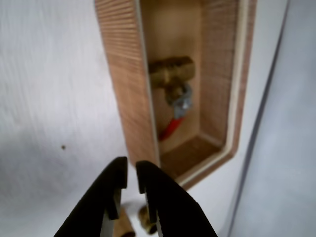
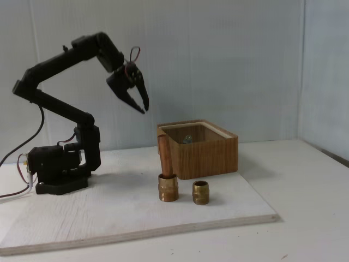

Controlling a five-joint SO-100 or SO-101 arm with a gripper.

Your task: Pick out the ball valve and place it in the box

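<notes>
1. Your fixed view took in the whole white board [image 2: 109, 210] across the lower frame, with the black arm [image 2: 60, 117] standing at its left; the base sat low at the left edge, the links rose up and right, then folded downward at the wrist.
2. You saw the box [image 2: 204, 153] at centre frame in that view, ribbed brown sides toward the camera, resting on the board. In your wrist view the box [image 1: 126, 74] ran down from the top centre, and that camera looked straight into its open interior.
3. In front of the box in the fixed view stood the brass fitting with a copper pipe [image 2: 167, 174], upright, its pipe overlapping the box's left corner. The wrist view gave you just a blurred scrap of brass at the bottom edge, under the fingers.
4. The ball valve [image 1: 173, 81] lay inside the box in the wrist view, brass body uppermost in frame, red lever trailing down and left against the near wall. From the fixed view you caught no more than a small grey glint of it above the rim.
5. Your gripper [image 2: 145, 106] hung in the air, upper centre-left, above and left of the box, tips pointing down and right. In the wrist view the gripper [image 1: 131, 175] had its jaws nearly closed, a slim gap between them, holding nothing.
6. The short threaded brass nipple [image 2: 200, 192] stood just right of the fitting.
</notes>
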